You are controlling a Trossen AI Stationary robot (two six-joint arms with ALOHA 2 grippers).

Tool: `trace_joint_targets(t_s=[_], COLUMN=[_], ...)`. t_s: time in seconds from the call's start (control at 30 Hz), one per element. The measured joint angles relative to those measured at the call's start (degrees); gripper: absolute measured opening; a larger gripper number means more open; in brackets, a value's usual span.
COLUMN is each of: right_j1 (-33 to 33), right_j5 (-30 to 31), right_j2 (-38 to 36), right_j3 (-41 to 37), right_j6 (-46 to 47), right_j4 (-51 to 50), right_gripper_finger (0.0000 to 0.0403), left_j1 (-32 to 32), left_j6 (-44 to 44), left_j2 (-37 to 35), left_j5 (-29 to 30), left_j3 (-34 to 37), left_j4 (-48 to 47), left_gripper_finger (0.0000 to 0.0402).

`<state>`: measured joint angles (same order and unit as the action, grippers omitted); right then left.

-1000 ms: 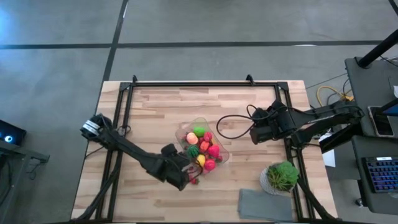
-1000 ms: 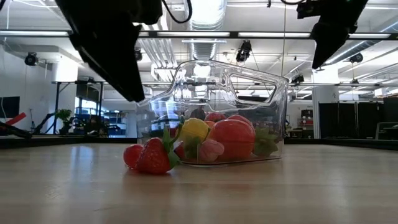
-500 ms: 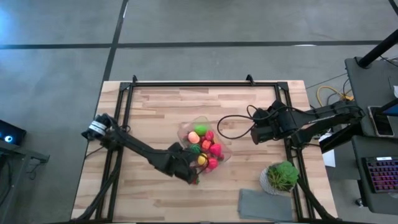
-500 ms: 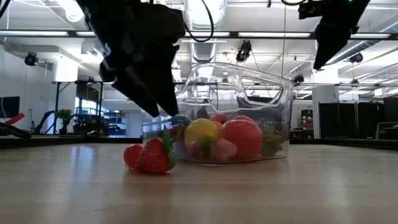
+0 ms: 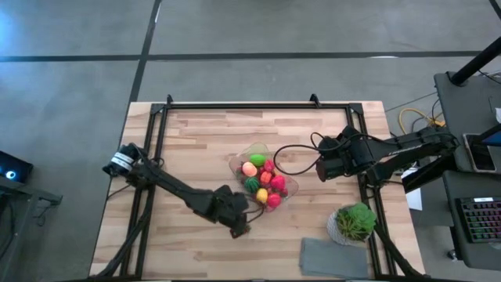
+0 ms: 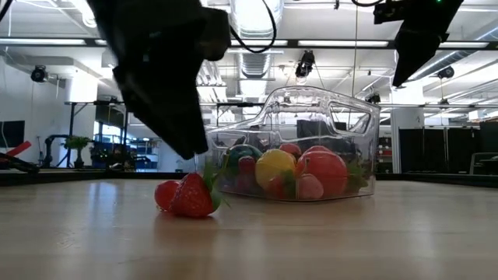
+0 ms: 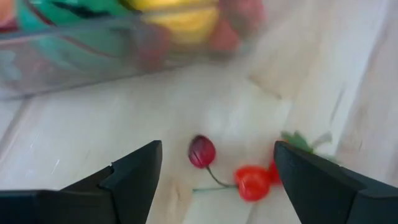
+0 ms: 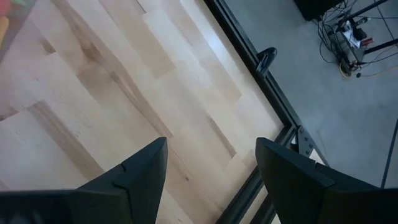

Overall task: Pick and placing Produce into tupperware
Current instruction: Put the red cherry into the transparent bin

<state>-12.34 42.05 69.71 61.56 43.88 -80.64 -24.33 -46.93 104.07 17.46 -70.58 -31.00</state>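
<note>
Tupperware (image 5: 264, 174) shoved right; left gripper (image 7: 214, 171) wide open over cherries (image 7: 236, 171) (empty).

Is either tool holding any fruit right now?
No. The left tool hangs open and empty over loose cherries beside the tub; the right tool is open and empty too.

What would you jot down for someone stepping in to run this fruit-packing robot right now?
Left gripper: open, empty, low over the loose fruit near the table's front.
Right gripper: open, empty, waiting raised over bare wood right of the tub.
Clear rectangular plastic tub: mid-table, holding most of the small toy produce, red, green, yellow and orange.
Done: most pieces are packed.
Left: a red toy strawberry, a dark red cherry and bright red cherries on the wood just outside the tub, under the left gripper.
</note>
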Motion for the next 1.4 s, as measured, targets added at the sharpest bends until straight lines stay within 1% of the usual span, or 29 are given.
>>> trace_joint_targets(t_s=[0.1,0.27,0.5,0.7,0.8,1.0,1.2,1.4], right_j1=[0.0,0.0,0.0,0.0,0.0,0.0,0.0,0.0], right_j5=[0.0,-0.01,-0.05,-0.1,-0.1,-0.22,-0.25,-0.25], right_j2=[0.0,0.0,0.0,0.0,0.0,0.0,0.0,0.0], right_j3=[0.0,0.0,0.0,0.0,0.0,0.0,0.0,0.0], right_j6=[-0.01,-0.22,0.04,0.17,0.44,1.53,2.64,2.64], right_j4=[0.0,0.04,0.07,0.17,0.2,0.22,0.2,0.2], right_gripper_finger=[0.0238,0.0238,0.0238,0.0238,0.0238,0.0238,0.0238,0.0238], left_j1=[-0.72,-0.23,-0.03,-0.03,-0.03,-0.03,-0.03,-0.01], left_j6=[2.36,2.41,2.4,2.48,2.44,2.37,2.39,2.39], left_j2=[1.36,2.91,4.11,4.11,4.11,4.07,3.91,3.91], left_j5=[1.06,1.5,1.0,0.5,-0.44,-1.47,-1.88,-2.65], left_j3=[0.13,0.21,0.23,0.66,1.0,3.47,3.57,3.57], left_j4=[-0.02,0.08,0.55,0.58,1.35,6.03,6.51,6.51], left_gripper_finger=[0.0295,0.0284,0.0239,0.0209,0.0193,0.0163,0.0136,0.0087])
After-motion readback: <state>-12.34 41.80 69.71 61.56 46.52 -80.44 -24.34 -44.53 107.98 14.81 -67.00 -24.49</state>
